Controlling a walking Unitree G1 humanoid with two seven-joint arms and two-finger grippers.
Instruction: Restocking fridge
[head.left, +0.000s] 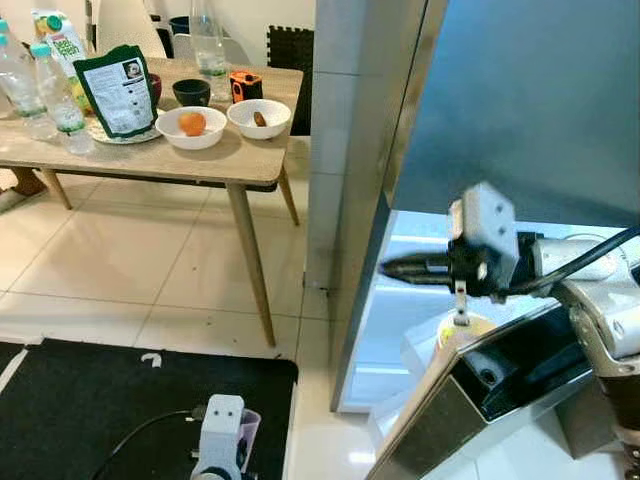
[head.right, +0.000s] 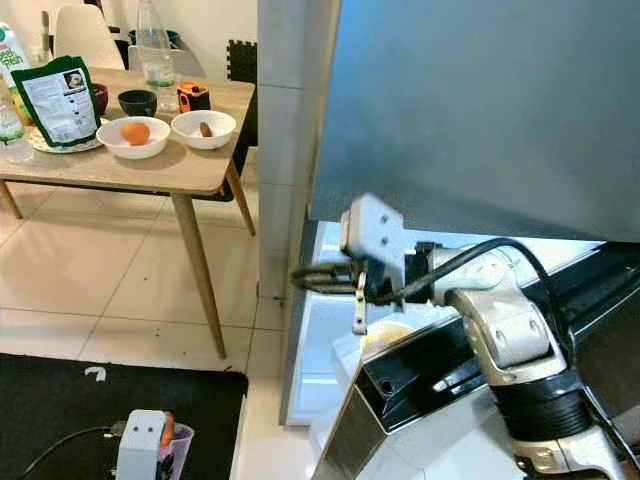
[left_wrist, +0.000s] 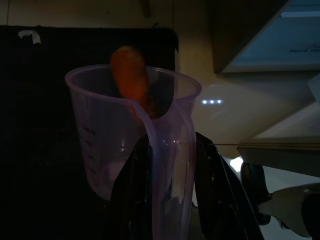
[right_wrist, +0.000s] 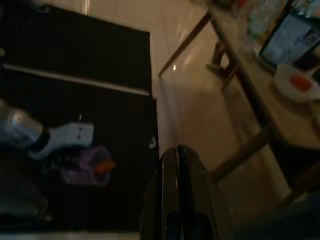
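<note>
The open grey fridge stands at your right, its lit interior just behind your right gripper, which reaches level across the doorway with its two black fingers pressed together on nothing. Your left gripper, low over the black floor mat, is clamped on one translucent purple plastic measuring cup holding one orange carrot. On the wooden table you can count two white bowls, one with an orange fruit.
</note>
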